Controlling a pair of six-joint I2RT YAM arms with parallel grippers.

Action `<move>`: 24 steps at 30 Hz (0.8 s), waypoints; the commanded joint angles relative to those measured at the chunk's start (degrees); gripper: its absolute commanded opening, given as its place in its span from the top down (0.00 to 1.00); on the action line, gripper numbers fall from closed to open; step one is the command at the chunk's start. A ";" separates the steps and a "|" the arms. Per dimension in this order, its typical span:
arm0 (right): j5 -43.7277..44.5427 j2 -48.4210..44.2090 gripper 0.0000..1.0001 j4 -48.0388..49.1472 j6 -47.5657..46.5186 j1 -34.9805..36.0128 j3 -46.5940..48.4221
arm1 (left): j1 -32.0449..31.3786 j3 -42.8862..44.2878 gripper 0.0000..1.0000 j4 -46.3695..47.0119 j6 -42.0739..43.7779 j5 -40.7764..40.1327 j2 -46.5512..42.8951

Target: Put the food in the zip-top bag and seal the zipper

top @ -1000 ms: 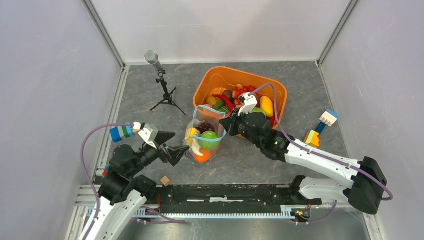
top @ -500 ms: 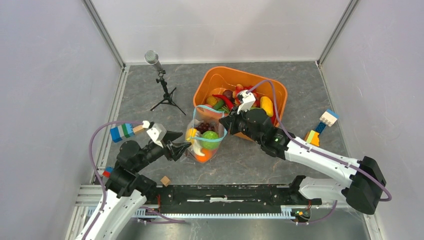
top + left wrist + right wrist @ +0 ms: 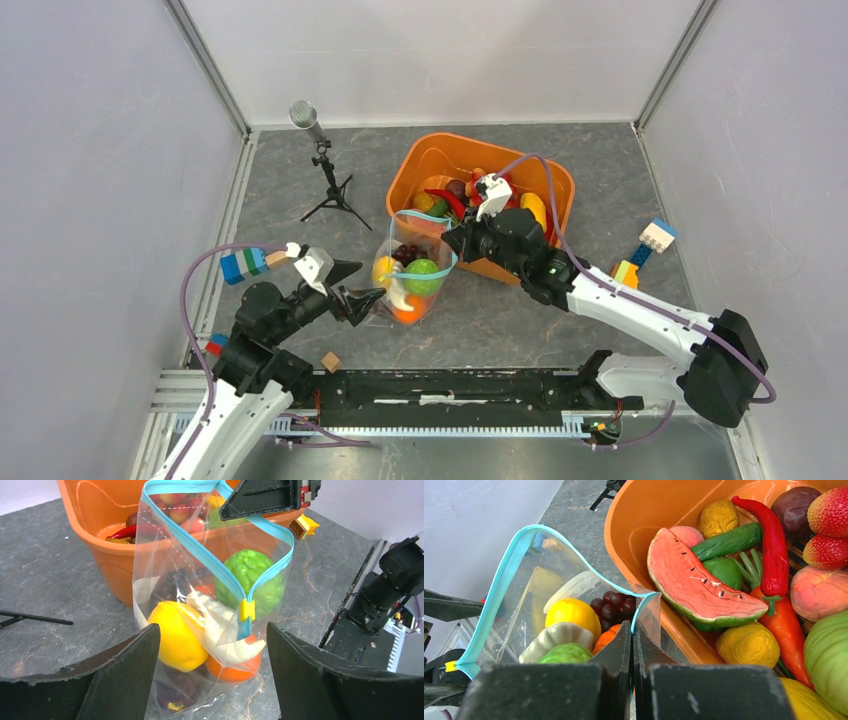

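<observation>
Holding: right gripper (image 3: 632, 630) was clamped on clear crinkly zip-top bag's (image 3: 410, 285) teal zipper strip (image 3: 210, 564), just beside orange plastic bin (image 3: 100, 547) | left gripper (image 3: 212, 630) fingers stood apart, flanking bag | risk: rim could slip, bag sag, plastic toy food (image 3: 250, 572) spill.

We see an orange bin (image 3: 440, 162) toward the back of the grey table (image 3: 600, 180), with a microphone (image 3: 303, 114) on a small tripod (image 3: 335, 195) to its left. Building blocks (image 3: 657, 237) lie right of the bin. A striped block stack (image 3: 243, 264) sits near the left edge and a wooden cube (image 3: 331, 361) at the near edge.
</observation>
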 commanded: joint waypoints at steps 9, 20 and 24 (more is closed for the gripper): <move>-4.01 0.40 1.00 2.91 -1.40 -2.30 2.23 | -2.38 1.28 0.31 3.20 1.97 -5.36 8.36; -5.02 -0.39 0.99 4.26 -0.76 -2.66 0.70 | -3.12 -2.45 0.55 15.85 -0.22 -1.07 11.30; -5.02 -0.38 0.99 4.70 -0.55 -2.75 0.37 | -3.13 -2.71 0.77 16.46 -0.75 -1.69 10.81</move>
